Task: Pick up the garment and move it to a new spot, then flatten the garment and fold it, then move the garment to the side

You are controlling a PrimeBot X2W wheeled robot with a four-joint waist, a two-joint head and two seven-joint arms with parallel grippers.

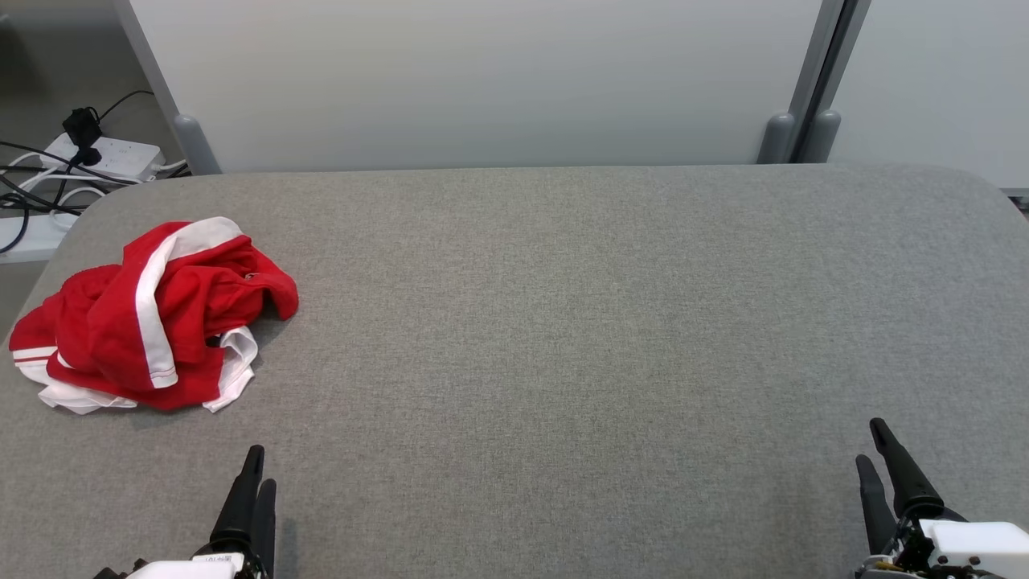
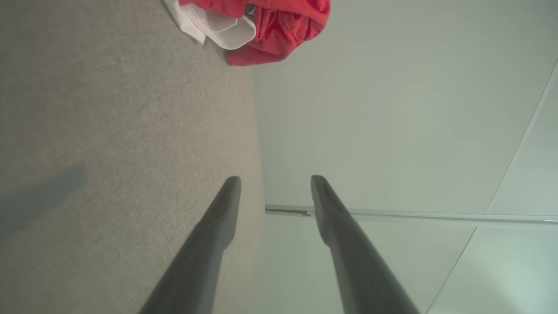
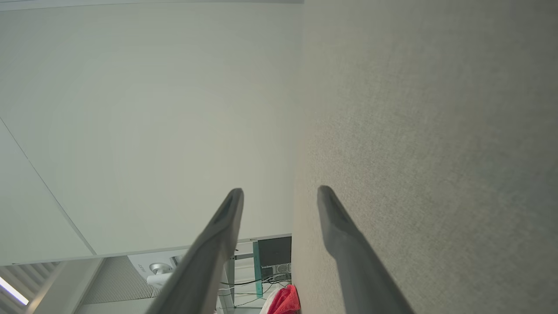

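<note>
The table (image 1: 563, 322) offers bare grey surface from its centre to the right edge and along the whole near edge, so passage there is unobstructed. The crumpled garment (image 1: 153, 322) occupies the left edge, toward the far left corner. Upright partition panels (image 1: 482, 80) stand just behind the far edge and bound reach there.

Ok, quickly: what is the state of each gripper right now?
Left gripper: open, holding nothing.
Right gripper: open, holding nothing.
</note>
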